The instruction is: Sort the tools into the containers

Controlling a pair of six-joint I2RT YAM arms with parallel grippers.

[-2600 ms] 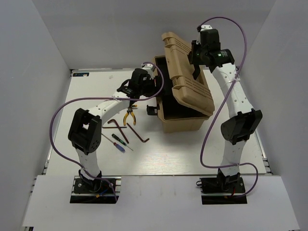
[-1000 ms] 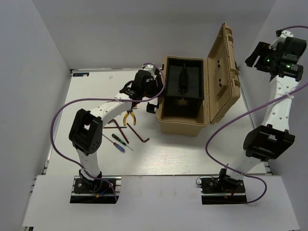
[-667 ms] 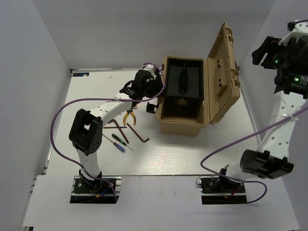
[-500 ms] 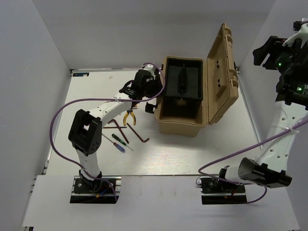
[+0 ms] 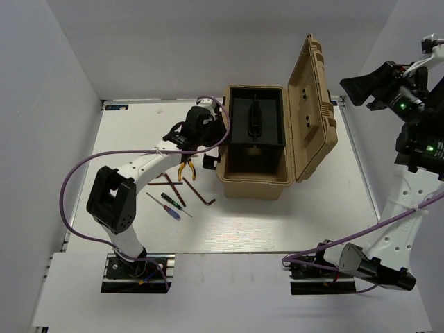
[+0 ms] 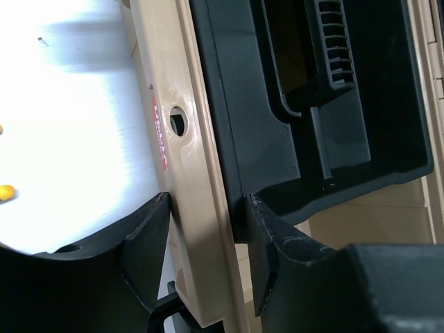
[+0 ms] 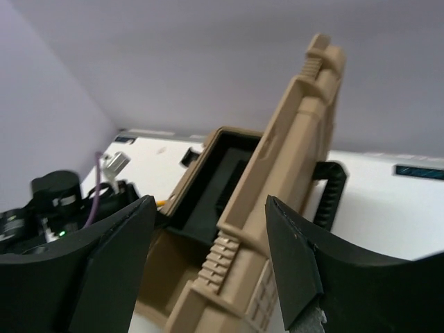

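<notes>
The toolbox (image 5: 253,184) stands open toward the back of the white surface (image 5: 132,132), right of its middle. Its lid (image 5: 312,104) is swung up on the right side and stands nearly upright. A black tray (image 5: 239,135) with a centre handle sits in the top of the box.

The left claw (image 6: 208,207) is at the box's left wall. In the left wrist view one finger (image 6: 149,236) lies against the outside of the tan wall and the other is inside, against the tray's edge, so the claw pinches the wall and tray rim between them.

The right claw (image 7: 208,208) is raised high at the far right, well apart from the box. Its fingers are spread wide and hold nothing, and the lid shows between them at a distance.

The tools lie on the surface left of the box, none of them inside it. One pair of yellow-handled pliers (image 5: 186,168) lies just below the left claw. Three hex keys (image 5: 200,196) lie nearer the arm bases, and the thin screwdrivers (image 5: 171,207) lie beside them to the left
</notes>
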